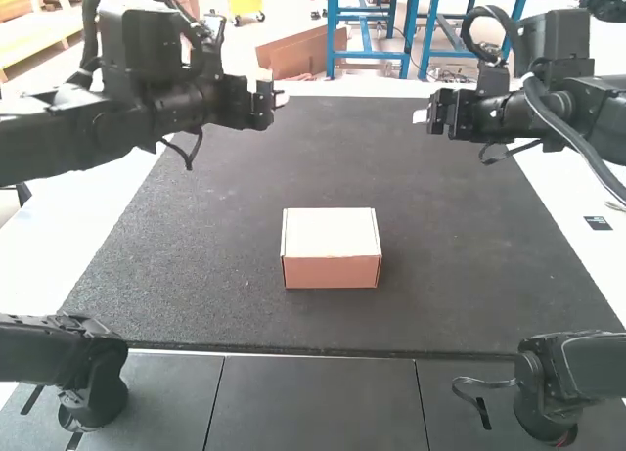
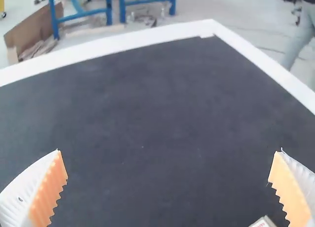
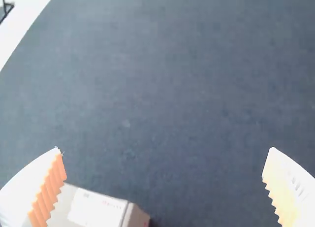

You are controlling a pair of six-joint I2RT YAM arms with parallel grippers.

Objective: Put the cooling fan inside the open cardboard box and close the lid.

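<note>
High view: cardboard box (image 1: 331, 246) sits at the centre of the black mat (image 1: 469, 275). Flaps are down and the lid is closed flat. Its long side faces the camera, the brown front wall is visible, and the top is pale. Contents cannot be judged with the lid shut.

Left gripper (image 1: 282, 97) hangs at about 11 o'clock from the box, raised above the mat and well apart from the box. Its tip points toward the mat's middle. Right gripper (image 1: 428, 113) hangs at about 1 o'clock from the box, also raised and well apart, pointing back toward the left one. The two face each other across the far half of the mat.

Left wrist view: white ribbed fingers (image 2: 42, 192) with orange pads are spread wide. Bare mat lies between them and nothing is gripped. The white table border (image 2: 123, 42) runs beyond the mat's far edge.

Right wrist view: this gripper's fingers are also spread wide, orange pads facing inward, nothing gripped. A corner of the box carrying a white label shows below, just beside one finger and not touching it. The rest between the fingers is mat.
</note>
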